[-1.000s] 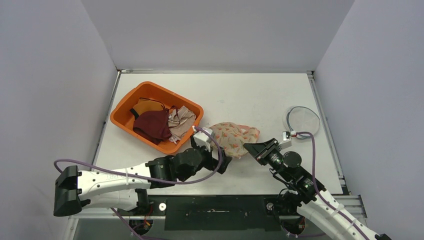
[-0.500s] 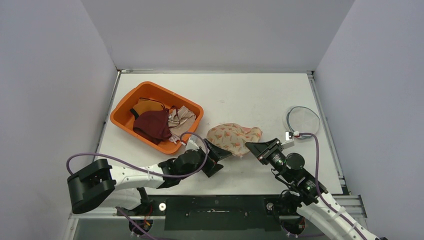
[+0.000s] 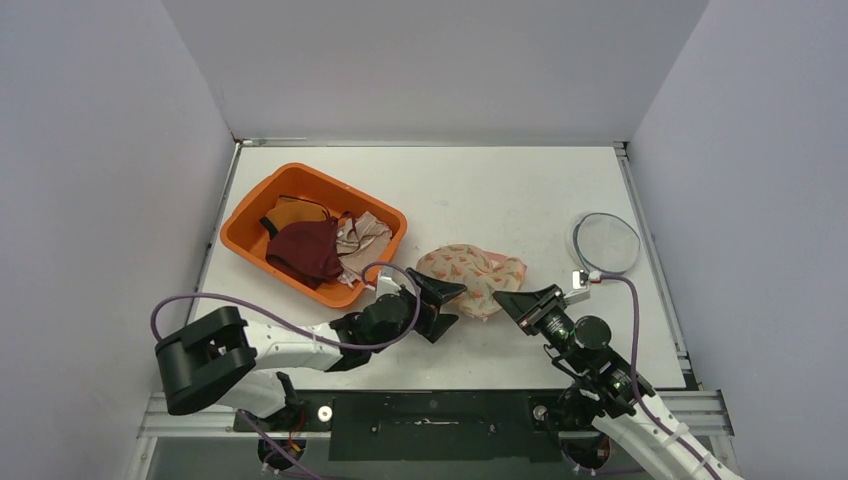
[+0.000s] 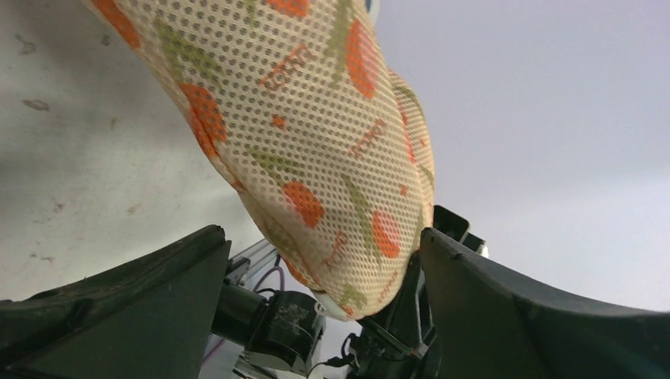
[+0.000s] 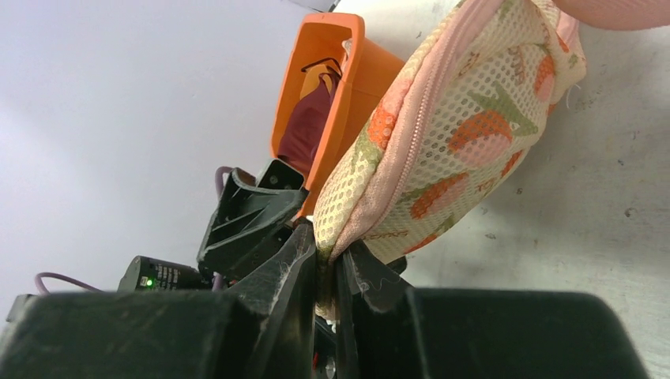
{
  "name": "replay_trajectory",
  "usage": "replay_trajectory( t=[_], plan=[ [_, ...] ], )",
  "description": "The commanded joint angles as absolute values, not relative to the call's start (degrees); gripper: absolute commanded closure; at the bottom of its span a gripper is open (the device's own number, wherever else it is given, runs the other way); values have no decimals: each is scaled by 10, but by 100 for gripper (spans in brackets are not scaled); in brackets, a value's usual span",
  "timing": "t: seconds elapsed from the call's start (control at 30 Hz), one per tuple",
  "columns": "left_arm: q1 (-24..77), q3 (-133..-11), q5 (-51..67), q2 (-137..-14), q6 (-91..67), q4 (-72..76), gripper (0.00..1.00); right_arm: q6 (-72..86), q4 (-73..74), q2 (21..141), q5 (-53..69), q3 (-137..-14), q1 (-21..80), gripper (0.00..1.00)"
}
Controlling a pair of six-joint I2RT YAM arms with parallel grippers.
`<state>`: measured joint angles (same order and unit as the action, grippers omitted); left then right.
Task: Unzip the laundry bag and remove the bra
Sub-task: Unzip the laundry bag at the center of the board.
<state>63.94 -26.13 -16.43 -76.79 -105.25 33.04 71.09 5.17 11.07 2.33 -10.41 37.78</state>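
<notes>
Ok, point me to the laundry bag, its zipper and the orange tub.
laundry bag [image 3: 470, 275]: top external view, middle of the mesh.
zipper [image 5: 427, 91]: right wrist view, pink band along the bag's edge.
orange tub [image 3: 252, 200]: top external view, left rim.

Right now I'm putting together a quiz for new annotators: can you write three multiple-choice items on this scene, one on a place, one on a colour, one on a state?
1. Where is the laundry bag? A in the basin; B right of the basin, outside it; C against the back wall.
2. What colour is the basin? A orange; B blue; C white.
3. The right gripper is: A open; B out of view; C shut on the bag's edge.
Key: B, the top view shows it beside the basin; A, its rim is orange; C, the right wrist view shows it pinching the hem.
</notes>
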Motion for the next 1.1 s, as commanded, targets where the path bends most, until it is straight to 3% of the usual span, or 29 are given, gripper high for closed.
replay_trajectory(
  t=[0.0, 0.13, 0.5, 0.53, 0.57, 0.67, 0.73, 0.83, 1.07],
  plan=[
    [627, -290, -145, -825, -1044, 408, 16, 712, 5, 107, 34, -93, 375, 95],
    [617, -289, -142, -853, -1036, 425, 34, 713, 4, 116, 43, -97, 375, 95],
    [598, -302, -148, -813, -975, 379, 100, 716, 12, 148, 57, -117, 376, 95],
    [595, -305, -147, -806, -967, 370, 100, 707, 21, 152, 55, -124, 376, 93],
    [594, -310, -146, -799, -959, 359, 100, 694, 38, 154, 50, -134, 375, 85],
    [589, -335, -148, -767, -931, 290, 100, 622, 114, 172, 27, -191, 376, 42],
    [587, -357, -154, -748, -923, 239, 100, 563, 166, 187, 14, -233, 376, 24],
    [583, -382, -160, -726, -923, 180, 100, 479, 227, 202, 2, -283, 376, 18],
    [579, -435, -197, -696, -945, 53, 100, 393, 238, 157, 25, -300, 376, 18]
  ],
)
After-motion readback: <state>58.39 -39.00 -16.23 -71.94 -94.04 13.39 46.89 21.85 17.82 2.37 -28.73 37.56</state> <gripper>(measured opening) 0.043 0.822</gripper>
